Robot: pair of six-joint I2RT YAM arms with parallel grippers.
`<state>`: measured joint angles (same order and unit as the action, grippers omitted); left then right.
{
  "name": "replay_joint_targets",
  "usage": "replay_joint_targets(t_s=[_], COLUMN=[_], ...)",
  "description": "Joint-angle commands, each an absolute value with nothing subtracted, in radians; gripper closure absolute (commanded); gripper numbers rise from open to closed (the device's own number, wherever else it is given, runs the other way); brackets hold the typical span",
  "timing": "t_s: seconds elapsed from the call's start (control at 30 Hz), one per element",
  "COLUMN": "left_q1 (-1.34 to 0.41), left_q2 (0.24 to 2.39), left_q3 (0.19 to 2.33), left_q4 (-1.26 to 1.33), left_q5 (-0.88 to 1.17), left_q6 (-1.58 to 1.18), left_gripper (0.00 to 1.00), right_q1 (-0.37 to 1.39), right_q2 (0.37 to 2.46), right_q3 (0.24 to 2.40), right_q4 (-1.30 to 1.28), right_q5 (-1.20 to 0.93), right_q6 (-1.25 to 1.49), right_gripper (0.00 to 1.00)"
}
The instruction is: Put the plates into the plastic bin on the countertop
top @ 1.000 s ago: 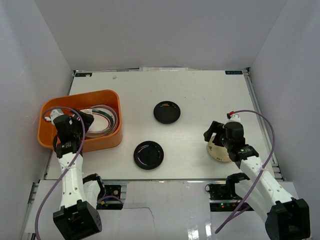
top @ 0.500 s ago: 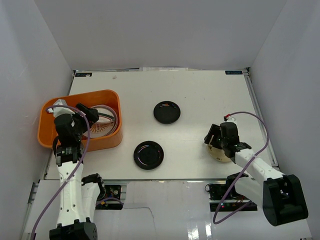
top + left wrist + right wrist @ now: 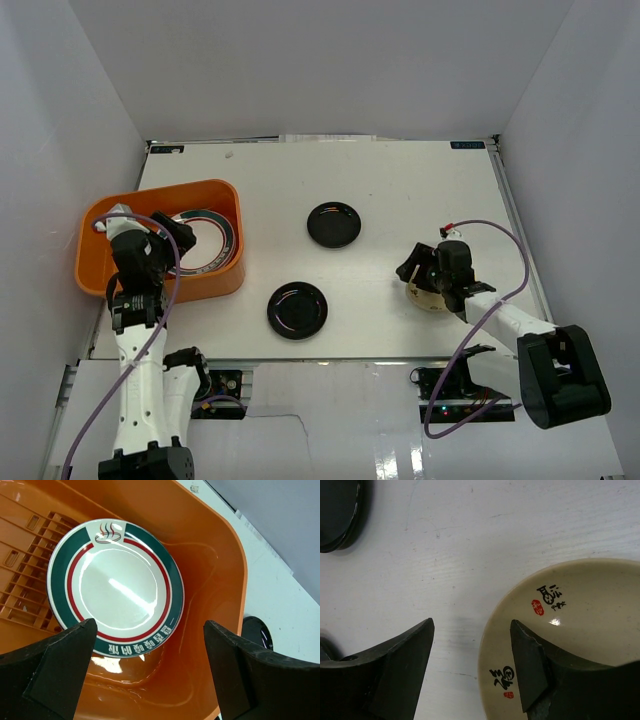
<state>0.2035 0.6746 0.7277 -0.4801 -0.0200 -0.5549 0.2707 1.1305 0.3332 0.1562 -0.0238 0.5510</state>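
The orange plastic bin (image 3: 110,215) stands at the left of the white countertop (image 3: 400,190). A white plate with a green and red rim (image 3: 208,238) lies on top inside it, also in the left wrist view (image 3: 115,585). My left gripper (image 3: 172,236) hangs open and empty over the bin's near side (image 3: 150,680). Two black plates (image 3: 333,224) (image 3: 297,310) lie mid-table. A cream plate with black characters (image 3: 428,297) lies at the right. My right gripper (image 3: 413,268) is open and straddles its left rim (image 3: 472,665): one finger over the countertop, one over the plate (image 3: 580,620).
The bin's slotted floor (image 3: 25,540) shows left of the plate. A black plate's edge (image 3: 337,515) shows top left in the right wrist view. White walls enclose the table on three sides. The right arm's purple cable (image 3: 520,260) loops over the table's right part.
The right gripper has moved left and down onto the cream plate's left rim. The left gripper has shifted slightly in the bin; the green-rimmed plate now shows flat on top.
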Motion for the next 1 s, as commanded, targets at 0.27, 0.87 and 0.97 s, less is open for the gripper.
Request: replay_joint_targets(t_s=[0.27,0.87,0.97], left_q1=[0.201,0.123,0.077], left_q2=[0.644,0.687,0.693], left_q3=[0.848,0.908,0.888], left_q4=[-0.428,-0.325,-0.322], left_q5=[0.397,0.765,0.767], left_q6=[-0.610,-0.724,-0.704], left_gripper=[0.02,0.03,0.04], right_q1=[0.362,0.385,0.382], right_q2=[1.312,1.425,1.552], right_q3=[0.443,0.736,0.813], right_q4=[0.285,0.265,0.267], right_q5=[-0.236,-0.229,-0.221], right_q6=[0.575,0.537,0.564], right_gripper=[0.33,0.38,0.29])
